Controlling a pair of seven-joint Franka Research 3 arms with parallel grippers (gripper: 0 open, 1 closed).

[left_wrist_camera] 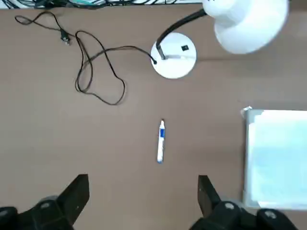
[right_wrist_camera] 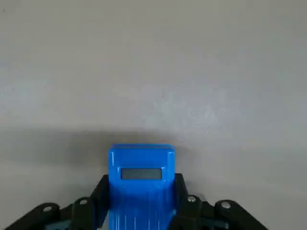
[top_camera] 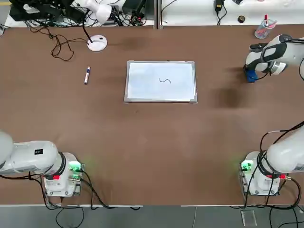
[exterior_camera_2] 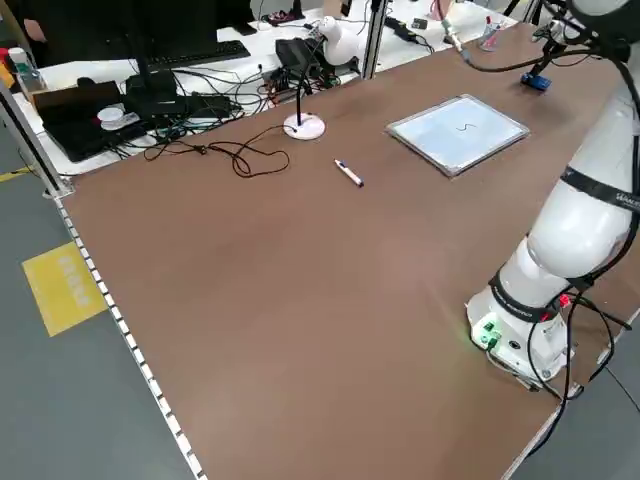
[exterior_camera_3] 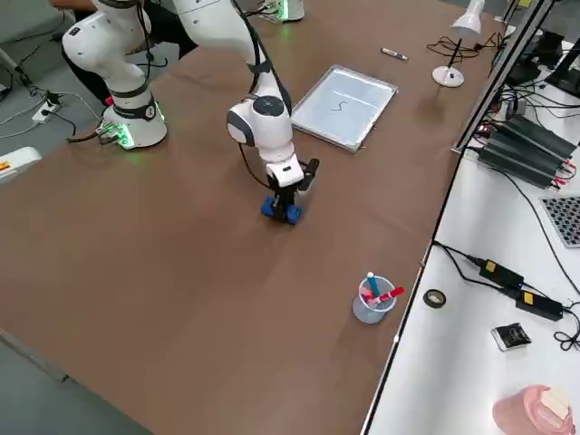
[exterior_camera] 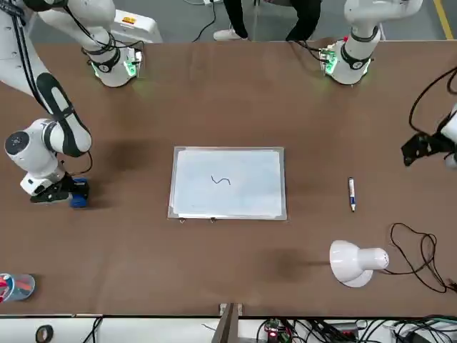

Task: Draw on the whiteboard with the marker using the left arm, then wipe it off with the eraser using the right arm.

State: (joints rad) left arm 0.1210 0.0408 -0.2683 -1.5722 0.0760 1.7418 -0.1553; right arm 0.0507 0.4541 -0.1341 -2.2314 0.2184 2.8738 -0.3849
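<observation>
- A brown table holds a flat whiteboard point(top_camera: 160, 90) with a thin silver-grey frame, lying face up.
- A short wavy dark line point(top_camera: 165, 80) is drawn on the whiteboard, near its middle.
- The marker point(top_camera: 87, 75), a slim white pen with blue on it, lies on the table well apart from the whiteboard, on the robot's left side.
- The left gripper point(left_wrist_camera: 144, 194) hangs over the robot's left part of the table, its two black fingers spread wide with nothing between them.
- The right gripper point(right_wrist_camera: 142, 199) is out past the whiteboard's right side, its fingers closed on the eraser point(right_wrist_camera: 142, 187), a blue block with rounded edges, gripped by its two sides.
- The eraser is well apart from the whiteboard; whether it touches the table I cannot tell.
- A white desk lamp point(exterior_camera: 355, 263) stands beyond the marker, with its black cable point(exterior_camera: 427, 261) looped on the table beside it.
- A clear cup point(exterior_camera_3: 373, 301) holding red and blue items stands near the table's far edge, on the robot's right side.
- Across the table, behind the robot, a person's legs point(exterior_camera: 275, 16) in dark trousers show.
</observation>
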